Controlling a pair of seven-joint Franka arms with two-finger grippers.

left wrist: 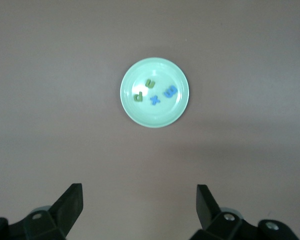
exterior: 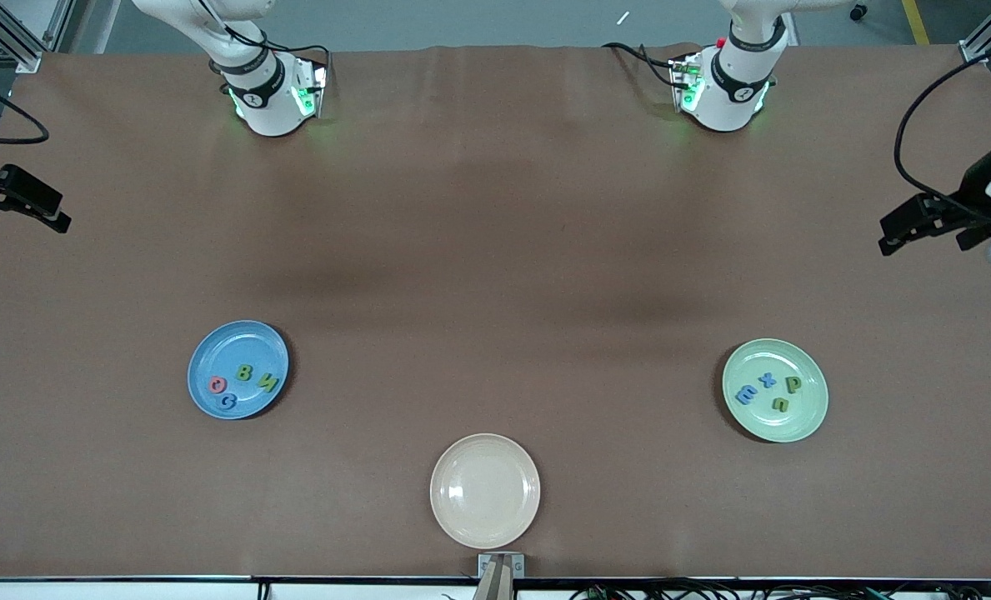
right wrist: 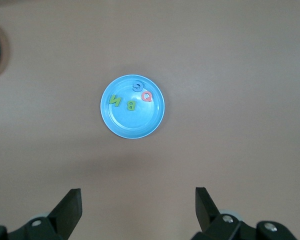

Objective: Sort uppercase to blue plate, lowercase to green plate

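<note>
Sorted, by the look of it. Uppercase point(exterior: 244, 372) lying in the blue plate point(exterior: 212, 350), lower frame toward the right arm's end. Lowercase point(exterior: 767, 381) in the green plate point(exterior: 795, 421), lower frame toward the left arm's end. Beige plate point(exterior: 485, 450) at bottom centre, holding nothing. Left pincer point(exterior: 888, 240) and right pincer point(exterior: 60, 220) spread wide and empty. Both at the frame's edges high over the counter point(exterior: 495, 250), likely with nothing left to carry.

3 plates point(exterior: 485, 490), 4 uppercase letters point(exterior: 243, 383), 4 lowercase letters point(exterior: 768, 392) and 2 arms point(exterior: 266, 92) are in view.
</note>
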